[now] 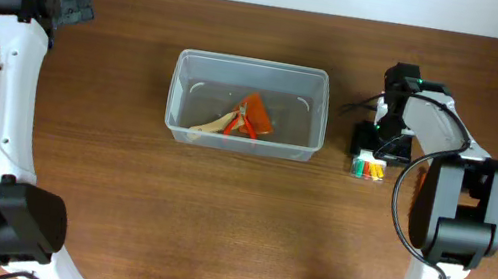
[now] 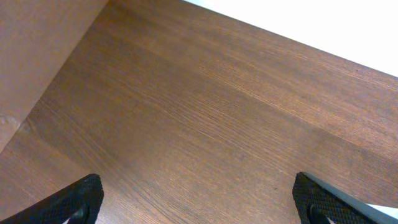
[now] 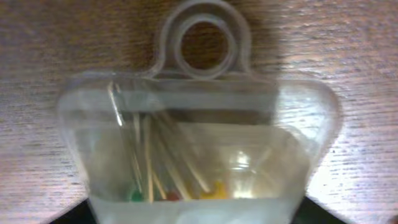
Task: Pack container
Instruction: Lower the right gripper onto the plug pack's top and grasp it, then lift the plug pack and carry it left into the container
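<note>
No text, label, brand, number or sign can be read anywhere, neither on the container (image 1: 240,144) nor on the packet (image 3: 199,149) at its three o'clock.

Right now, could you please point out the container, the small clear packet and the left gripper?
container (image 1: 228,142), overhead view, front wall.
small clear packet (image 3: 199,149), right wrist view, middle of its body.
left gripper (image 2: 199,202), left wrist view, midway between its fingertips.

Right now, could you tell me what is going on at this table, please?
The right hand is down over the small clear packet of coloured-tipped sticks, which lies on the table beside the container. Whether the packet is gripped yet cannot be told. The container holds an orange item and a pale one. The left hand hangs open on the far side, holding nothing.
</note>
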